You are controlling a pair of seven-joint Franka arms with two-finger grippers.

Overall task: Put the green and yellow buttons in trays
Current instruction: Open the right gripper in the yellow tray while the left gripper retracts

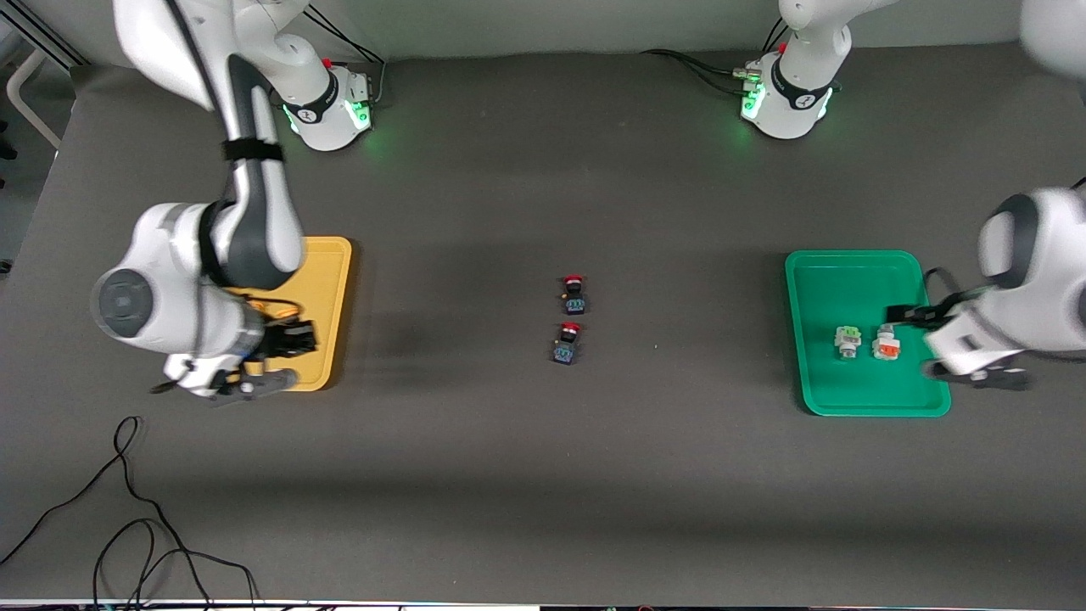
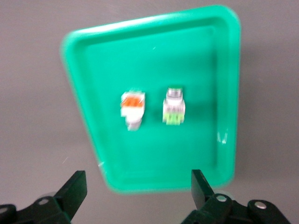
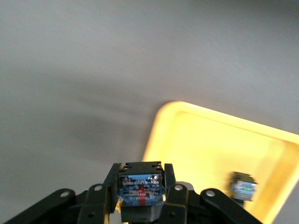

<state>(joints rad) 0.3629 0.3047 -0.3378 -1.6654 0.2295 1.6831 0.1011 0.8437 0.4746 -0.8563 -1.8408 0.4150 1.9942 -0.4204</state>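
Over the yellow tray [image 1: 327,280], at nine o'clock on the table, the right gripper [image 3: 140,186] is clamped on a black button [image 3: 140,190]; another black button [image 3: 243,186] already lies inside. For a clean release, lower it over bare tray floor, apart from that one. At three o'clock, the left gripper [image 2: 139,189] hangs spread and empty above the green tray [image 1: 848,399], where the green-faced button [image 1: 847,339] and orange-faced button [image 1: 887,343] rest side by side.
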